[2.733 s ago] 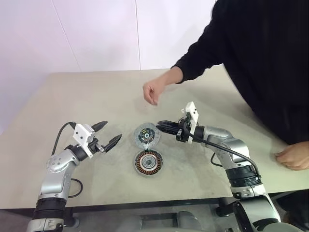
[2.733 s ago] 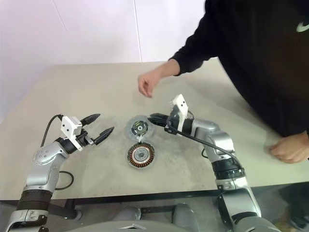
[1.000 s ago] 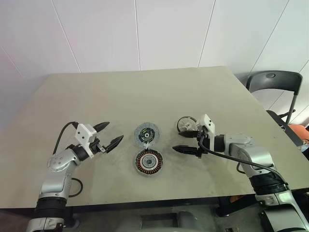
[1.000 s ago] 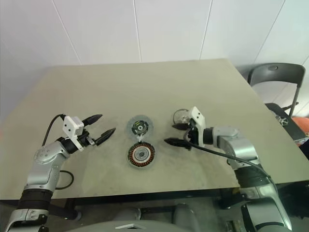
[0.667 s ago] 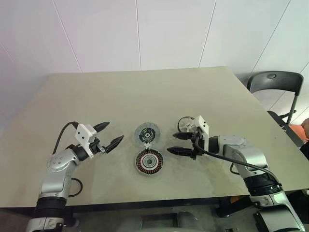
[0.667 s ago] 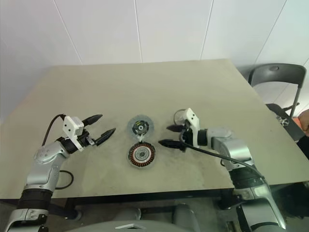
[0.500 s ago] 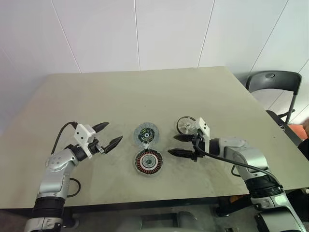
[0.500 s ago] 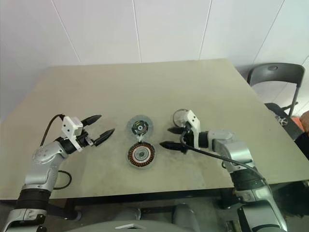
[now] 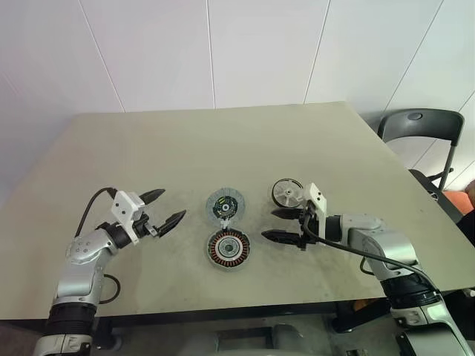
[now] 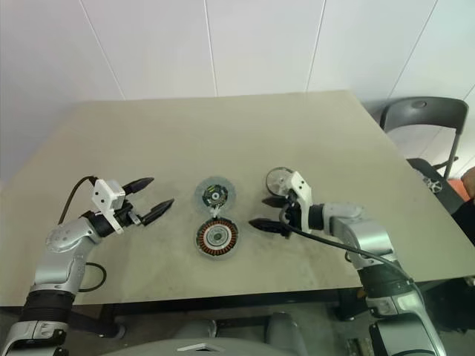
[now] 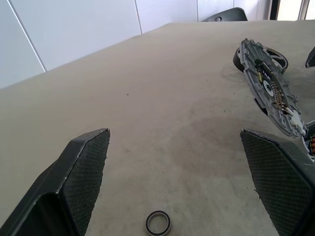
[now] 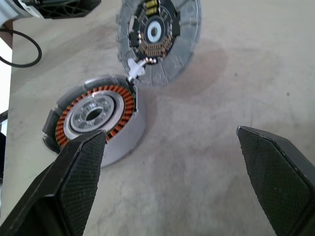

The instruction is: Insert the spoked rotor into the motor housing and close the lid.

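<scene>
- The spoked rotor [image 9: 286, 192] lies flat on the worktop [image 9: 223, 141], just behind the right end effector [image 9: 278, 225] and apart from the other two discs.
- The motor housing [image 9: 228, 248] sits toward the near edge with its copper windings facing up and its hub empty; the lid [image 9: 225, 205] rests just behind it, propped at a tilt against its rim.
- Both end effectors stand wide open and hold nothing: the right one points toward the housing from beside it, and the left end effector [image 9: 165, 209] hovers well off to the other side.
- The rotor looks like a small, rigid metal wheel, light enough for one pinch but probably smooth and apt to slip.
- I would take it across the dark rim, fingers on opposite edges, rather than by the pale spokes, keeping it level for the drop into the hub.
- A small dark ring [image 11: 158, 222] lies loose on the worktop near the left end effector.
</scene>
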You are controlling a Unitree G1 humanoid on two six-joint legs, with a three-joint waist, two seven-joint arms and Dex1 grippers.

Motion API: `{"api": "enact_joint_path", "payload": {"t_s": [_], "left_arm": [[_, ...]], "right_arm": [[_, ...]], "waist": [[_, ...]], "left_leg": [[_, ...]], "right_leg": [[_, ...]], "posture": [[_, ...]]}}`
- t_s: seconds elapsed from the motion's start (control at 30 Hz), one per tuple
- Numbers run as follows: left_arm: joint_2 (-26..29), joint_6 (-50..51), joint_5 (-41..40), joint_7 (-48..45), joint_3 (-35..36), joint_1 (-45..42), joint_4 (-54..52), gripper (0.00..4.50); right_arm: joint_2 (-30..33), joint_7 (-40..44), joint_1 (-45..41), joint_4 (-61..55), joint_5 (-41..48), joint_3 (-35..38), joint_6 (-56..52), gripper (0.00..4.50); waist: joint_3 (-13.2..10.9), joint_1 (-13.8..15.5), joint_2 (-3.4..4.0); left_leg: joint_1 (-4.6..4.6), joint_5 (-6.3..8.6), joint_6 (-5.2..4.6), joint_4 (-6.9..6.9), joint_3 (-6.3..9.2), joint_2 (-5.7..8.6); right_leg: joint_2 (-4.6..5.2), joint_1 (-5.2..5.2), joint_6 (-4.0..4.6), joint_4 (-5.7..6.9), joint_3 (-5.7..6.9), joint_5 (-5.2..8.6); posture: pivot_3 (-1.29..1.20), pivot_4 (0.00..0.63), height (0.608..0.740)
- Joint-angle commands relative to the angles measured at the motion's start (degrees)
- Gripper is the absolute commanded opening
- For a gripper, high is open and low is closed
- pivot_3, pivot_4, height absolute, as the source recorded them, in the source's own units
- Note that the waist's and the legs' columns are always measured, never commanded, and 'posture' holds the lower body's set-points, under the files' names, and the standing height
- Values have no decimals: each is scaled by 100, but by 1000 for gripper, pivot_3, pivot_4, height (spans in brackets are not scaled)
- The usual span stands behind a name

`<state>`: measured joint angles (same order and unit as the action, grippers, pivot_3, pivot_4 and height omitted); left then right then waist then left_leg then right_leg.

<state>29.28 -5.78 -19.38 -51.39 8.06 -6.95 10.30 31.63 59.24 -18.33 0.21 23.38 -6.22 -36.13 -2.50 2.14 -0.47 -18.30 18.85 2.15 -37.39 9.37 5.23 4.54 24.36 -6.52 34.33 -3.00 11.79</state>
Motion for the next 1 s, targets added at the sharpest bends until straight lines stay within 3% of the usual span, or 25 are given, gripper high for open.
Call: {"api": "enact_joint_path", "payload": {"t_s": [0.03,0.67,1.0], "left_arm": [[93,-58,-83,-30,144,-16,-104,4500],[179,-2,-96,-13,224,57,-128,4500],[303,134,-245,105,585,1008,-522,4500]], "right_arm": [[57,-18,-54,-211,112,164,31,4460],[15,-39,-103,-133,84,98,41,4460],[19,18,-119,-69,52,30,50,4460]], "waist": [[0,3,0],[0,2,0],[1,4,1]], "left_leg": [[0,0,0,0,0,0],[0,0,0,-1,0,0],[2,0,-1,0,-5,-7]], "right_leg": [[0,0,0,0,0,0],[0,0,0,0,0,-1],[0,-1,0,0,0,-1]], "posture": [[0,0,740],[0,0,740],[0,0,740]]}}
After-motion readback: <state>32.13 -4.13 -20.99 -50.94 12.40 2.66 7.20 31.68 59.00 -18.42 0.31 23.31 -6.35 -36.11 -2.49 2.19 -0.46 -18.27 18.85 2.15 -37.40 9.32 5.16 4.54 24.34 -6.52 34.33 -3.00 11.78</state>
